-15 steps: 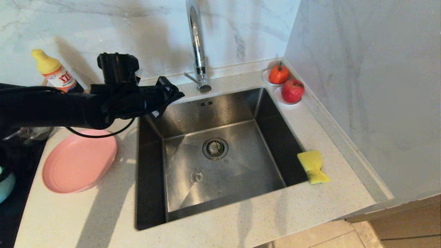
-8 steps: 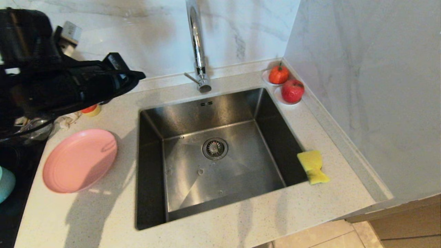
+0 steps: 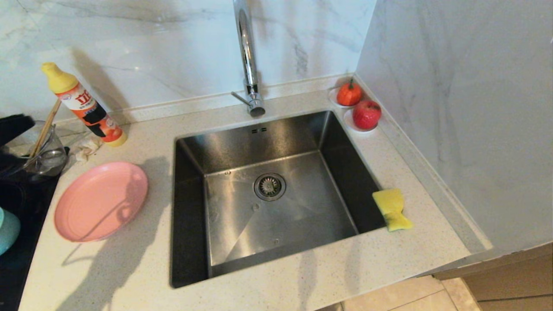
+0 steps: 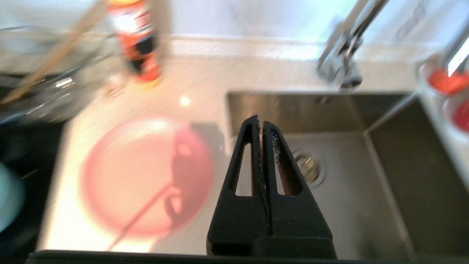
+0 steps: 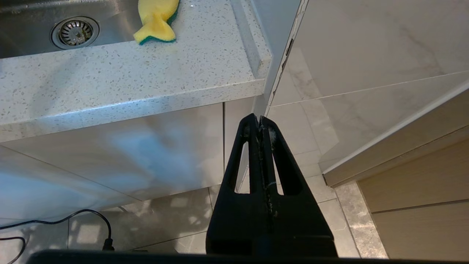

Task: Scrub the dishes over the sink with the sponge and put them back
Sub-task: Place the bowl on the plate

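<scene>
Left tool (image 4: 262,126) is pinched tight with nothing in it, up over the speckled surface (image 3: 129,276) near the pink plate (image 3: 100,200). Right tool (image 5: 259,123) is clamped empty too, parked low by the cabinet front over the tiled floor (image 5: 307,172). Sponge (image 3: 392,209) sits on the sink (image 3: 268,190) rim's right edge, teal bowl (image 3: 7,230) far left, marble walls all round
</scene>
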Robot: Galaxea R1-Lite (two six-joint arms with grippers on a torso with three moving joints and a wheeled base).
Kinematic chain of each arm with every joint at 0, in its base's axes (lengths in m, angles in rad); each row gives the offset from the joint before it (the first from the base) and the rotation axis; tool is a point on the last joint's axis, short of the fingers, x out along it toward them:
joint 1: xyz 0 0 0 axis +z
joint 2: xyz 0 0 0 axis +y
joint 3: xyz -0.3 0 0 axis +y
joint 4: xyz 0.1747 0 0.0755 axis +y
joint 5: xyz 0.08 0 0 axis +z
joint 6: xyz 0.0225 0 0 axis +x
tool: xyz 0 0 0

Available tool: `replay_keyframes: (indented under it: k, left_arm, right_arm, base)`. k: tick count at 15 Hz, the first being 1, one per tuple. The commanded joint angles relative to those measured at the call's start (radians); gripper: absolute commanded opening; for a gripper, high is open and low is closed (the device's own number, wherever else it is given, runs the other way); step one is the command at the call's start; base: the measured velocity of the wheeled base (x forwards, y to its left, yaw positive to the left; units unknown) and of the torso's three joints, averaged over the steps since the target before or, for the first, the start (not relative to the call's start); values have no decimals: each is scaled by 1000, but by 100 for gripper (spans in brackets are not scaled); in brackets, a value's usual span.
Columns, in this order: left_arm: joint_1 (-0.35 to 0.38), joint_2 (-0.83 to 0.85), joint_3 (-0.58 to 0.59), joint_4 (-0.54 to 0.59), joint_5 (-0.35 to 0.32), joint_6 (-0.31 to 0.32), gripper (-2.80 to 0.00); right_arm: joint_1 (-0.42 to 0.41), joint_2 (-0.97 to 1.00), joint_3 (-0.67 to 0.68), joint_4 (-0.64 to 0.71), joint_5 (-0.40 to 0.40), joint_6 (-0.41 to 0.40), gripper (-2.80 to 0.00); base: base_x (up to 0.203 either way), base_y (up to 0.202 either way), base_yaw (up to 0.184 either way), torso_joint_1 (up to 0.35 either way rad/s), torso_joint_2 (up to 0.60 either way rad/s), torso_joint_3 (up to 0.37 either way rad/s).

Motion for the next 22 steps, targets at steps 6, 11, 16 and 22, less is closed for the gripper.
replay_keyframes:
  k: [6, 11, 16, 22]
  left_arm:
    - [123, -611, 303, 200, 19, 36, -280]
    - [140, -673, 429, 222, 10, 107, -280]
    - [219, -752, 557, 224, 31, 122, -280]
    - [217, -939, 755, 218, -112, 194, -280]
  right_arm:
    - [0, 1, 0, -1, 0, 0, -280]
    - [0, 1, 0, -1, 0, 0, -280]
    - [0, 0, 0, -1, 0, 0, -280]
    - [0, 0, 0, -1, 0, 0, -280]
  base:
    - [0, 0, 0, 0, 0, 0]
    - [0, 0, 0, 0, 0, 0]
    - [0, 0, 0, 0, 0, 0]
    - [0, 0, 0, 0, 0, 0]
